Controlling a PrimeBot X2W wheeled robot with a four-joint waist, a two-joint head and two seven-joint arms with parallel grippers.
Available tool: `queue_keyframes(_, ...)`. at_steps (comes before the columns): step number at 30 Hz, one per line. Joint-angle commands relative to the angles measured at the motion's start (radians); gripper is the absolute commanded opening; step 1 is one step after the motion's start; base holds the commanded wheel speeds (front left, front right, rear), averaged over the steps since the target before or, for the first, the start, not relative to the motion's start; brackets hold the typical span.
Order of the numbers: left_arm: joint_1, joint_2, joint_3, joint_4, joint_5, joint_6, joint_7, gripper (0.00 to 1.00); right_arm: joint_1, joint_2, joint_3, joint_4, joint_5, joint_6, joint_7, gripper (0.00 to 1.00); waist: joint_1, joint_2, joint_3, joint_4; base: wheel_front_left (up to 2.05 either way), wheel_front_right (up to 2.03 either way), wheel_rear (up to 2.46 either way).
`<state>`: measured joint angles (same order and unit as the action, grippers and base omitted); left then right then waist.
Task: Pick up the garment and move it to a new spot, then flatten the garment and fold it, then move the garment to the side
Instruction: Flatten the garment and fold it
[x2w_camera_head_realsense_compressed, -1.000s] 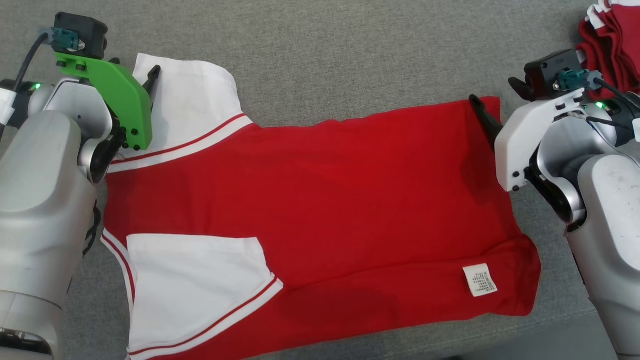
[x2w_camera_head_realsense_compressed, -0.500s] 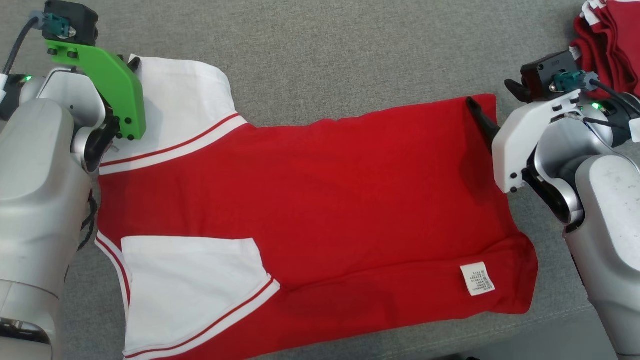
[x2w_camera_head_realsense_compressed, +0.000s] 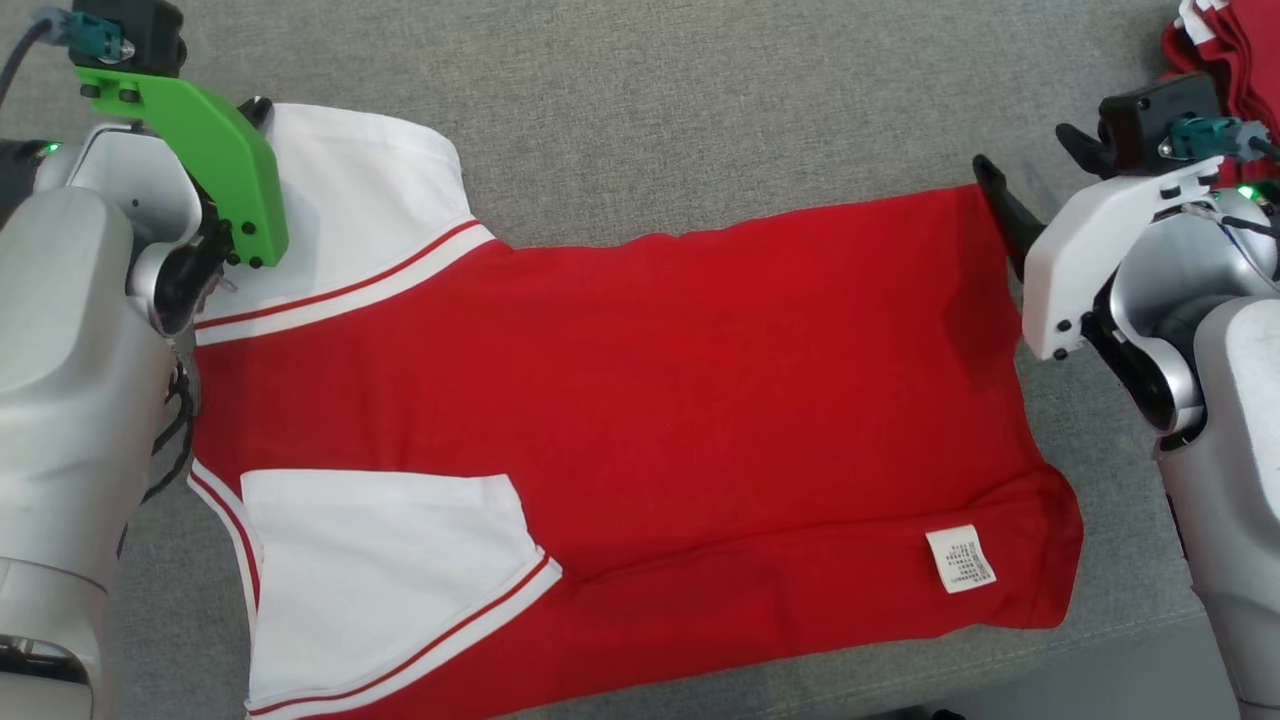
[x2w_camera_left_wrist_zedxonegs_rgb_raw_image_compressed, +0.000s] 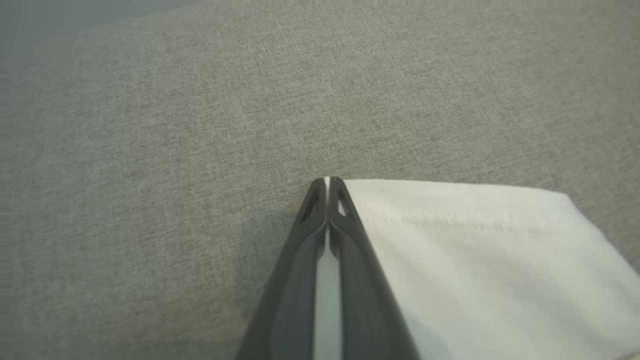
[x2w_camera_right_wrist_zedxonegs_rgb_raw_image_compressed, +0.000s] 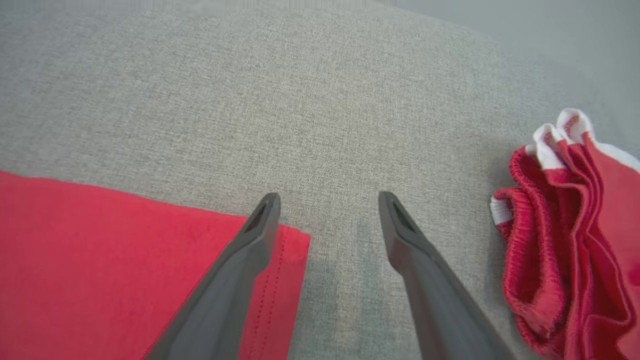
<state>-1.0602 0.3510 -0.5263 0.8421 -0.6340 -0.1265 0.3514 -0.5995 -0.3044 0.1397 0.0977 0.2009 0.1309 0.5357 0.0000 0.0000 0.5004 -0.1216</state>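
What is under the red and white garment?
Grey fabric surface shows around the garment, so it lies on that. Anything else beneath is covered by the cloth.

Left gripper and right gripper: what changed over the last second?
The left gripper closed on the corner of the white sleeve. The right gripper, still open, slid rightward to the hem corner. The red-and-white T-shirt stayed flat on the grey cushion.

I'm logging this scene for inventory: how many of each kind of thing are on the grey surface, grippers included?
Red and white garment, spread flat: 1
Heap of red clothes: 1
Grippers: 2, left gripper and right gripper
Total: 4
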Motion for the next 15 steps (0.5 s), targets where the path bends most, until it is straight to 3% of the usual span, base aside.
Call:
queue_keyframes(1, 0.003, 0.012, 0.006, -0.001, -0.012, 0.0, 0.0, 0.0, 0.017, 0.01, -0.012, -0.007, -0.015, -0.001, 0.008, 1.0, 0.0, 0.0, 0.0, 0.0, 0.0, 0.0, 0.0)
queue_keyframes(8, 0.006, 0.033, 0.037, -0.042, -0.063, -0.002, 0.003, 0.0, 0.086, 0.1, -0.119, -0.037, -0.121, -0.001, 0.012, 1.0, 0.0, 0.0, 0.018, -0.005, 0.0, 0.0, 0.0)
queue_keyframes(15, 0.0, 0.063, 0.033, -0.087, -0.065, 0.006, 0.022, 0.0, 0.089, 0.147, -0.11, -0.007, -0.133, -0.001, -0.022, 1.0, 0.0, 0.0, 0.039, -0.009, 0.0, 0.0, 0.0)
